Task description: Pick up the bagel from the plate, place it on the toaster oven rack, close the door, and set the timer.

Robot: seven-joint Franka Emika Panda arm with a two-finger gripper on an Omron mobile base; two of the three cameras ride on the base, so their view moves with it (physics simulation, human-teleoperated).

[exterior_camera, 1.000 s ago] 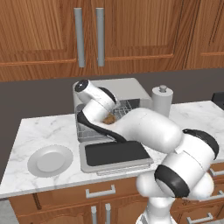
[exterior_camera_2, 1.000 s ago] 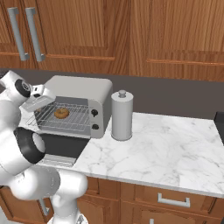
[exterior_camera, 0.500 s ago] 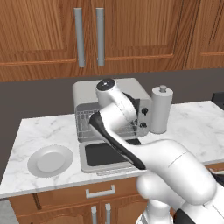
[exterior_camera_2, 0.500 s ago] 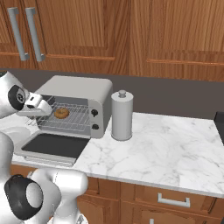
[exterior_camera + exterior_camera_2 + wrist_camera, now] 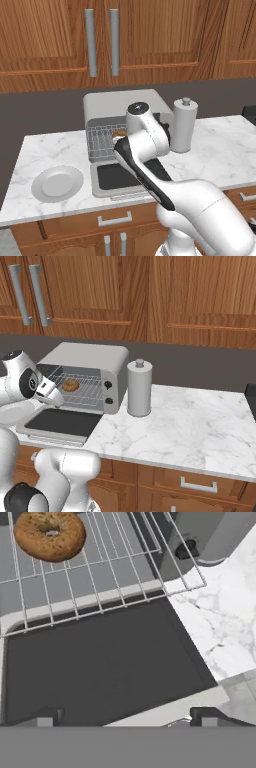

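Observation:
The golden-brown bagel [image 5: 50,534] lies on the toaster oven rack [image 5: 107,569], a wire grid pulled partly out of the cavity; it also shows as the bagel [image 5: 70,385] on the rack [image 5: 85,391]. The door [image 5: 100,667] hangs open and flat, dark glass up, seen too as the door [image 5: 60,423] and the door [image 5: 107,177]. My gripper [image 5: 127,718] hovers open over the door's front edge, back from the bagel, nothing between its fingertips [image 5: 47,717]. The grey plate [image 5: 57,182] lies bare on the counter left of the oven.
The toaster oven [image 5: 85,358] has dark knobs [image 5: 108,385] on its right panel. A tall grey canister [image 5: 139,387] stands just right of it. Wooden cabinets hang above. Marble counter [image 5: 190,426] stretches to the right.
My hand has drawn back and down from the rack to above the open door. The arm's elbow has swung aside. The bagel has stayed on the rack.

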